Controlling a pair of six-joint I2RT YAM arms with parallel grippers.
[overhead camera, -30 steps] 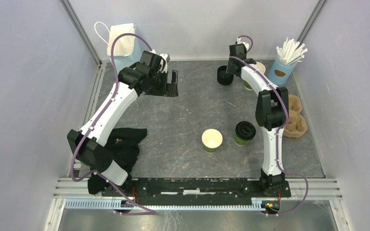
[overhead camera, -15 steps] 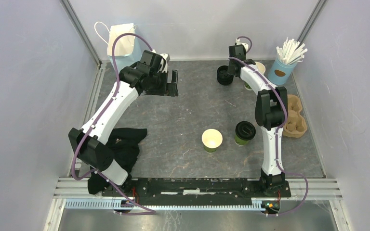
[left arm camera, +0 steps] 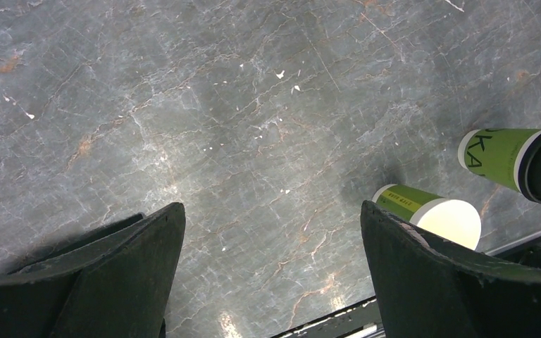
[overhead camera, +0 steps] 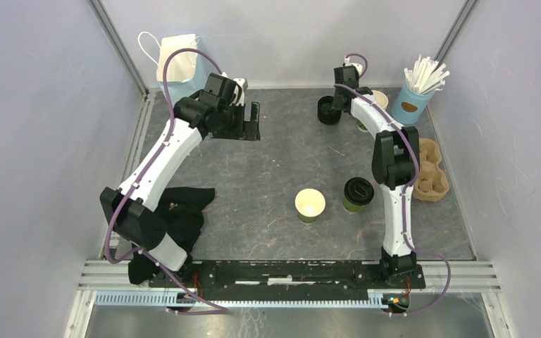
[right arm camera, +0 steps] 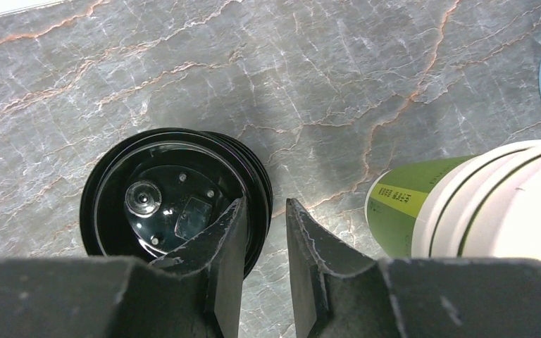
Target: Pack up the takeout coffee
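A green paper cup with a black lid (overhead camera: 358,194) (left arm camera: 514,158) stands right of centre. Beside it on the left is a matching green cup without a lid (overhead camera: 310,205) (left arm camera: 430,208). My right gripper (overhead camera: 338,105) (right arm camera: 265,204) is at the back, low over a stack of black lids (overhead camera: 328,110) (right arm camera: 162,201). Its jaws are open by a narrow gap. One finger lies over the top lid and the other outside its rim; bare table shows between them. My left gripper (overhead camera: 253,121) (left arm camera: 273,211) hangs wide open and empty over bare table at the back left.
A stack of lidless cream-rimmed cups (overhead camera: 381,98) (right arm camera: 493,197) stands just right of the lids. A blue holder of white sticks (overhead camera: 415,95) and a cardboard cup carrier (overhead camera: 431,169) line the right wall. A white paper bag (overhead camera: 176,60) sits back left, black cloth (overhead camera: 183,215) near left.
My right arm has edged slightly toward the lid stack. The left arm and both cups have not moved.
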